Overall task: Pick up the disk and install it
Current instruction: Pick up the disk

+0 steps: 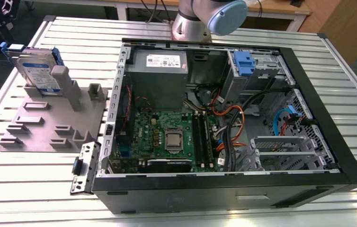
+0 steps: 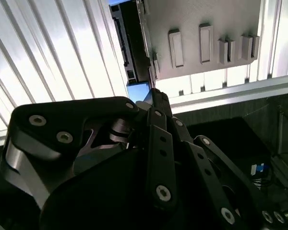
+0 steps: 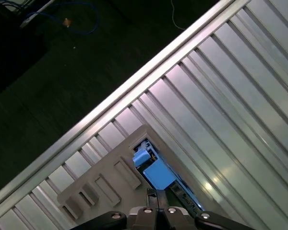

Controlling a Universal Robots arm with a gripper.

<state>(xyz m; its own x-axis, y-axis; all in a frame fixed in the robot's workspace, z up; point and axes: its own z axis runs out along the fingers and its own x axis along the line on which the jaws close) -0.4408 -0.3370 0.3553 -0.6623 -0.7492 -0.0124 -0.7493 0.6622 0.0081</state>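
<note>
Where the disk stands: the disk (image 1: pixel 36 71) is up on its edge in a slot of the grey fixture plate (image 1: pixel 40 127), at the exterior view's left. Its white-and-blue label faces outward and blue rails run along its sides.
Disk and case: well apart, with the disk outside the computer case (image 1: pixel 349 156) and nothing touching it.
Pincer: the gripper (image 3: pixel 156 193) has its two black fingertips drawn together into a single narrow point, with nothing between them.
Pincer seen from the other side: in the second wrist view the gripper (image 2: pixel 154 92) shows its dark linkages running up to that same closed tip.
Pincer and disk: in the first wrist view the closed tip lines up with the disk's (image 3: pixel 158 173) blue-railed edge. In the second wrist view the disk (image 2: pixel 125 43) appears edge-on beyond the tip.
Fixture: a flat grey plate (image 3: pixel 110 177) with raised blocks and slots, lying on the slatted metal table (image 1: pixel 330 66).
Case: it lies on its side with the panel off, and the motherboard (image 1: pixel 165 135) is in plain sight.
Inside the case: a grey power-supply box (image 1: pixel 158 71) sits beside the board, and a blue latch (image 1: pixel 244 64) stands at the drive bay, among orange and black cables.
Arm: the arm (image 1: pixel 204 19) rises behind the case's far side.
</note>
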